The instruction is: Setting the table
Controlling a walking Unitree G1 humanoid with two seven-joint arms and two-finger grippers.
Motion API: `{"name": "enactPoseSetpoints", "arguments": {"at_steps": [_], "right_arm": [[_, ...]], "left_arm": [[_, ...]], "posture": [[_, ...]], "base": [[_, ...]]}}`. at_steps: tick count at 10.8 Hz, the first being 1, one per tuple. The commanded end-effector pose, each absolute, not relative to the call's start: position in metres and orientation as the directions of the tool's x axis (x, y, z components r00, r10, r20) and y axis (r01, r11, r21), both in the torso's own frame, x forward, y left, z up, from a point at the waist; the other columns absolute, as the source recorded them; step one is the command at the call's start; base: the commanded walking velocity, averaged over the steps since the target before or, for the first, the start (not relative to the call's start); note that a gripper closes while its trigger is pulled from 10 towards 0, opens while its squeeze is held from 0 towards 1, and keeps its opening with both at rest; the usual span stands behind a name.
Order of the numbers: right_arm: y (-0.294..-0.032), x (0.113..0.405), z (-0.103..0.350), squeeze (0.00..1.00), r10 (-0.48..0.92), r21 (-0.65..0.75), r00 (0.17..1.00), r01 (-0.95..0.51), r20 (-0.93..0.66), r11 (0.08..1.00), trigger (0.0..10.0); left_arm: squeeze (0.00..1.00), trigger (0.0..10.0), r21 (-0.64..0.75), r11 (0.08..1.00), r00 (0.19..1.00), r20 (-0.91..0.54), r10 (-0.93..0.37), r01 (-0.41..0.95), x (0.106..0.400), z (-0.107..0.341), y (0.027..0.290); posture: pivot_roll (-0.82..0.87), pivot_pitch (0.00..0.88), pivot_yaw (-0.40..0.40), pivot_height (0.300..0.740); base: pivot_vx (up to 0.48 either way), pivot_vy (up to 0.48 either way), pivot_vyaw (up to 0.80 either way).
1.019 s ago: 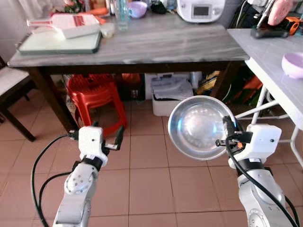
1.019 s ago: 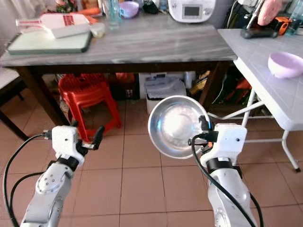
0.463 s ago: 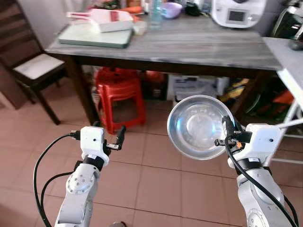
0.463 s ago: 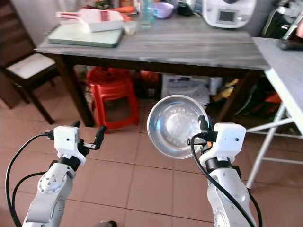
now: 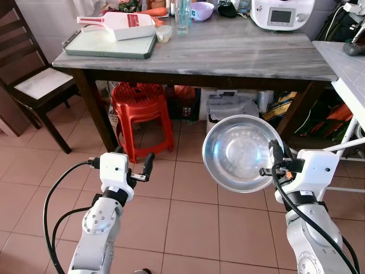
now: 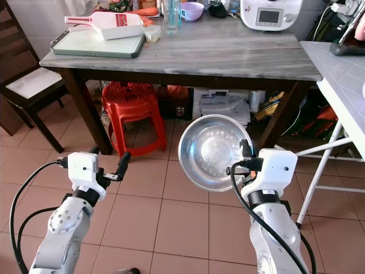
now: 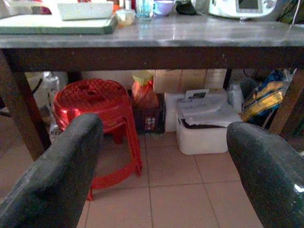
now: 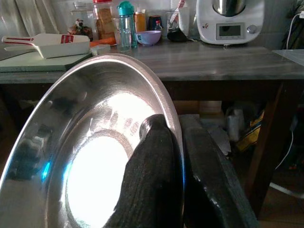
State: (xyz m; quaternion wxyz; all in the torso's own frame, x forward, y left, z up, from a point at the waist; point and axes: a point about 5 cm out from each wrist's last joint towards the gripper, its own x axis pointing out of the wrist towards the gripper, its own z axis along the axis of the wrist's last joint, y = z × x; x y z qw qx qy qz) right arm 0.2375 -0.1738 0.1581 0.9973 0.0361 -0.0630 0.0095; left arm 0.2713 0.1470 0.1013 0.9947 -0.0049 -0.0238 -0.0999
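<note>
Now, change: the head camera has swung between the earlier pictures and this one, so the whole scene has shifted; the grey table (image 5: 228, 48) sits more squarely ahead, and the dark chair (image 5: 28, 80) shows at far left.
Meaning for the task: the robot appears to be turning to face the table while carrying a dish, so placing is likely near but not begun.
Steel bowl (image 5: 242, 153): shiny, round, empty, tilted almost on edge with its hollow facing the camera. It hangs over the tiled floor (image 5: 182, 211), near the robot and short of the table's front edge, unchanged relative to the arm.
Right gripper (image 5: 272, 161): clamped on the bowl's right rim; in the right wrist view one finger (image 8: 152, 180) lies inside the rim and the other outside.
Left gripper (image 5: 134, 166): spread wide and carrying nothing, held low at left, pointing toward the red plastic stool (image 5: 140, 108) under the table.
Table top, far left: a green tray (image 5: 108, 44) bearing a white, long-handled container (image 5: 122, 24); its contents cannot be seen.
Table top, far middle: a clear glass tumbler (image 5: 182, 14), a small cup (image 5: 163, 33), and a lilac bowl (image 5: 203, 9); contents too small to tell.
Table top, far right: a white kitchen appliance (image 5: 282, 12) with a small screen.
Under table: a white storage box (image 5: 231, 109) and bags.
</note>
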Motion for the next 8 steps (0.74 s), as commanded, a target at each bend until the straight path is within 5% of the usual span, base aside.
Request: {"name": "enactPoseSetpoints", "arguments": {"at_steps": [1, 8], "right_arm": [[-0.1748, 0.2385, 0.1611, 0.0, 0.004, 0.075, 0.989, -0.015, 0.146, 0.997, 10.0], [-0.1782, 0.2383, 0.1589, 0.0, 0.007, 0.066, 0.99, -0.017, 0.143, 0.998, 10.0]], "left_arm": [[0.0, 10.0, -0.001, 0.977, 0.975, 0.064, -0.211, 0.212, 0.2727, 0.1051, 0.1463], [0.0, 10.0, 0.001, 0.977, 0.976, 0.063, -0.211, 0.211, 0.2721, 0.1066, 0.1513]], "posture": [[0.03, 0.077, -0.01, 0.74], [0.04, 0.082, -0.009, 0.74]], "base": [[0.322, 0.0, 0.0], [0.363, 0.0, 0.0]]}}
